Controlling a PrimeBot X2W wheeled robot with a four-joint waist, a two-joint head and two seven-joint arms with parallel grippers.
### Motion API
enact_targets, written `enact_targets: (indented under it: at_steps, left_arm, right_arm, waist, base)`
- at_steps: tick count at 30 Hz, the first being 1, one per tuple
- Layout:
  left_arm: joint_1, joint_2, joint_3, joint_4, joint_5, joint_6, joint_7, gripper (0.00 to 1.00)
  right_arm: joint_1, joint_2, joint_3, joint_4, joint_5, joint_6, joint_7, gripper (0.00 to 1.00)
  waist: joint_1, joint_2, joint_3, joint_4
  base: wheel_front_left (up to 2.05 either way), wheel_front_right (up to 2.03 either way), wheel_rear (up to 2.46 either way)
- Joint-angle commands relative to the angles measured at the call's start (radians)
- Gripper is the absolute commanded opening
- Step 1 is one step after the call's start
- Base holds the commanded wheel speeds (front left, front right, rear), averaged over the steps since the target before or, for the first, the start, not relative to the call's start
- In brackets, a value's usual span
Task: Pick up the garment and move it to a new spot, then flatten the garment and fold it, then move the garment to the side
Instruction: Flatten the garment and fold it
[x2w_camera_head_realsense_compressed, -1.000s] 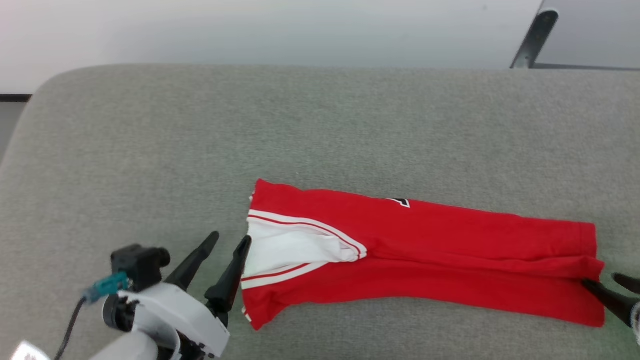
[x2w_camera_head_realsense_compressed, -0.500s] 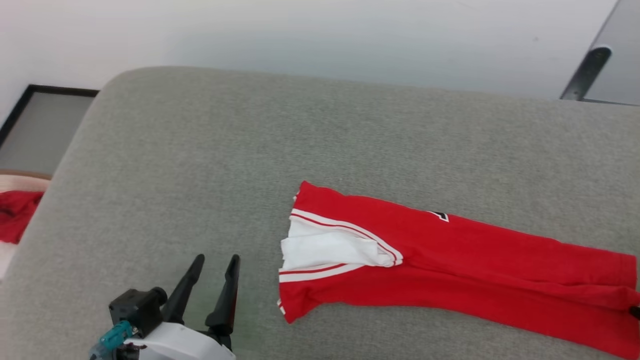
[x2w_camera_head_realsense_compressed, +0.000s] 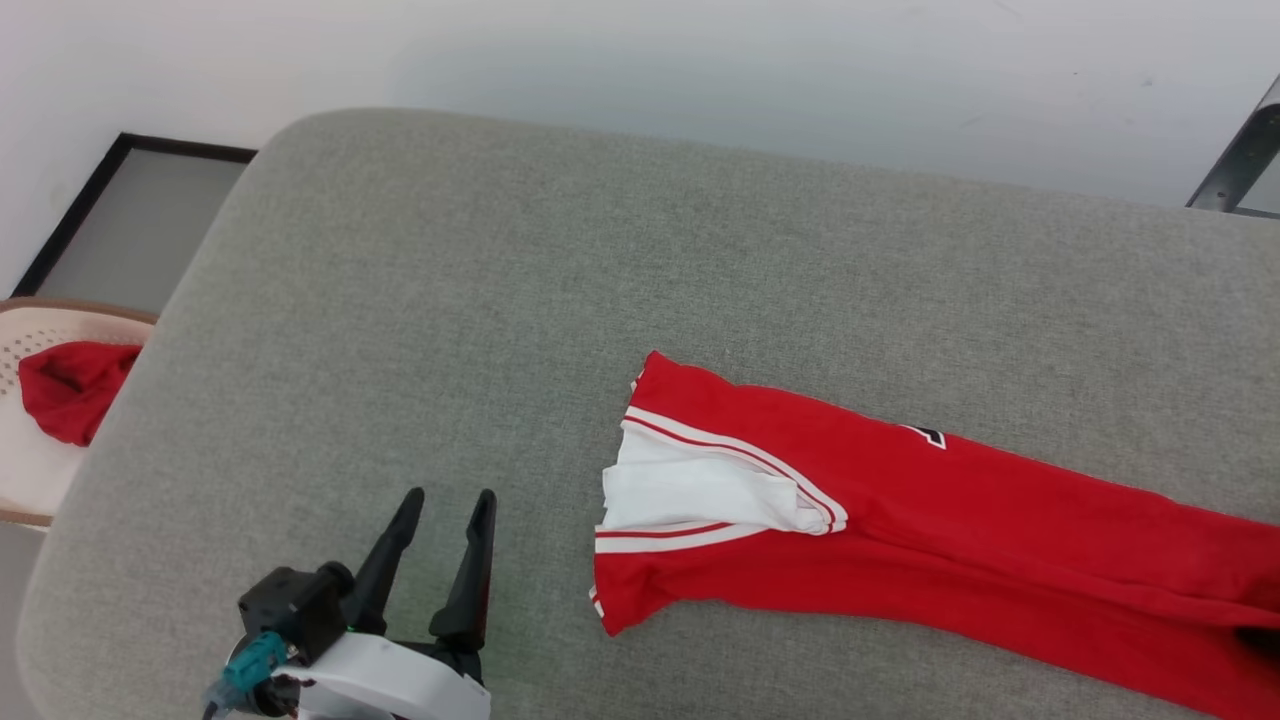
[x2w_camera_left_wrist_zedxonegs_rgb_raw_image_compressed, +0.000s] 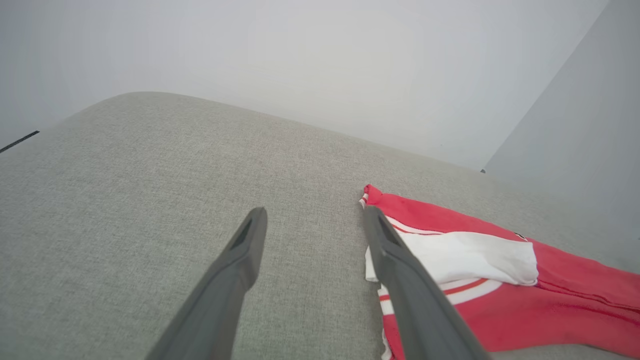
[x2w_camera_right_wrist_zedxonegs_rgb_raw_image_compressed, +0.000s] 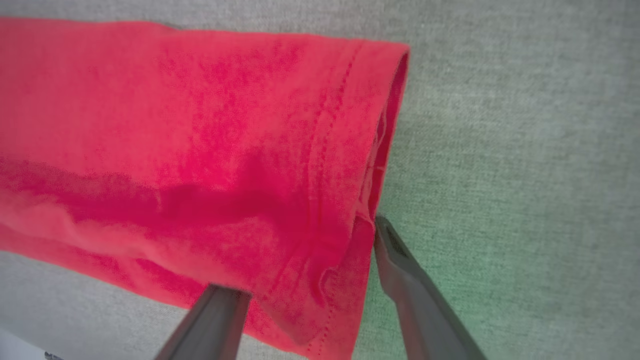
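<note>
Grey woven fabric surface (x2w_camera_head_realsense_compressed: 420, 300) with rounded corners carries the garment (x2w_camera_head_realsense_compressed: 900, 530), a red jersey folded lengthwise into a long narrow strip. Strip lies on the right half of the surface, closer to the near edge than the far one, running from about mid-width out toward the right edge and slanting slightly nearer as it goes. Its left end shows the white sleeve panel (x2w_camera_head_realsense_compressed: 690, 490) with red-and-white striped trim; a sliver of black, white-outlined lettering (x2w_camera_head_realsense_compressed: 928, 436) peeks out at the strip's far fold. Left gripper (x2w_camera_head_realsense_compressed: 451, 495) sits near the near edge, left of the jersey and apart from it, fingers spread wide with nothing between them but bare fabric; the left wrist view confirms the left gripper (x2w_camera_left_wrist_zedxonegs_rgb_raw_image_compressed: 314, 212) is empty, with the garment (x2w_camera_left_wrist_zedxonegs_rgb_raw_image_compressed: 500, 295) off beyond its one finger. In the right wrist view the right gripper (x2w_camera_right_wrist_zedxonegs_rgb_raw_image_compressed: 300, 252) has its jaws spread wide at the hemmed end of the garment (x2w_camera_right_wrist_zedxonegs_rgb_raw_image_compressed: 200, 150): one finger tip touches the hem edge, the other finger's tip is hidden by the hem corner, cloth slack, no pinch visible. Beyond the surface's left edge a pale perforated basket (x2w_camera_head_realsense_compressed: 25, 480) holds a plain red cloth (x2w_camera_head_realsense_compressed: 70, 390). White wall (x2w_camera_head_realsense_compressed: 640, 50) behind the far edge.
</note>
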Motion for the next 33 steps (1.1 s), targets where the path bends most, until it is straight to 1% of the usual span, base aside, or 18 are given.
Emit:
enact_targets:
  at_steps: [1, 2, 3, 4, 5, 12, 18, 23, 30, 33]
  left_arm:
    - [-0.011, -0.005, 0.007, 0.009, 0.014, -0.01, 0.0, 1.0]
    - [-0.013, -0.011, 0.011, 0.013, 0.017, -0.015, 0.0, 1.0]
    - [-0.013, -0.015, 0.014, 0.017, 0.021, -0.017, 0.0, 1.0]
    - [-0.013, -0.017, 0.018, 0.021, 0.024, -0.022, 0.0, 1.0]
    - [-0.012, -0.02, 0.021, 0.024, 0.026, -0.025, 0.0, 1.0]
    - [-0.006, -0.032, 0.042, 0.034, 0.044, -0.033, 0.0, 1.0]
    - [0.002, -0.04, 0.058, 0.036, 0.056, -0.041, 0.0, 1.0]
    - [-0.001, -0.049, 0.064, 0.035, 0.062, -0.044, 0.0, 1.0]
    - [-0.012, -0.055, 0.081, 0.031, 0.072, -0.05, 0.0, 1.0]
    - [-0.007, -0.059, 0.09, 0.031, 0.076, -0.051, 0.0, 1.0]
  right_arm:
    - [-0.008, 0.02, 0.001, 0.018, -0.008, -0.001, -0.011, 1.0]
    - [-0.012, 0.024, 0.0, 0.027, -0.01, -0.001, -0.019, 0.6]
    - [-0.014, 0.027, 0.004, 0.033, -0.011, -0.001, -0.026, 0.4]
    - [-0.017, 0.031, 0.008, 0.037, -0.009, -0.001, -0.035, 0.13]
    - [-0.02, 0.033, 0.01, 0.041, -0.006, -0.001, -0.041, 0.0]
    - [-0.035, 0.03, 0.017, 0.055, 0.001, -0.001, -0.076, 0.0]
    - [-0.066, 0.007, -0.001, 0.066, -0.008, -0.001, -0.123, 0.0]
    - [-0.09, -0.041, -0.055, 0.096, -0.065, -0.001, -0.195, 0.0]
    - [-0.069, -0.15, -0.189, 0.154, -0.156, -0.001, -0.259, 0.0]
    - [-0.051, -0.164, -0.243, 0.153, -0.182, -0.001, -0.269, 0.0]
  waist:
    - [0.0, -0.0001, 0.004, 0.004]
    - [0.0, -0.0001, 0.005, 0.005]
    - [0.0, -0.0001, 0.005, 0.005]
    - [0.0, -0.0001, 0.005, 0.005]
    - [0.0, -0.0001, 0.005, 0.004]
    - [0.0, -0.0001, 0.005, -0.011]
    - [0.0, -0.0001, 0.007, -0.049]
    - [0.0, -0.0001, 0.018, -0.086]
    - [0.0, -0.0001, 0.039, -0.118]
    - [0.0, -0.0001, 0.04, -0.13]
  base:
    - [0.0, 0.0, 0.0]
    - [0.0, 0.0, 0.0]
    - [0.0, 0.0, 0.0]
    - [0.0, 0.0, 0.0]
    - [0.0, 0.0, 0.0]
    - [0.0, 0.0, 0.0]
    - [0.0, 0.0, 0.0]
    - [0.0, 0.0, 0.0]
    - [0.0, 0.0, 0.0]
    - [0.0, 0.0, 0.0]
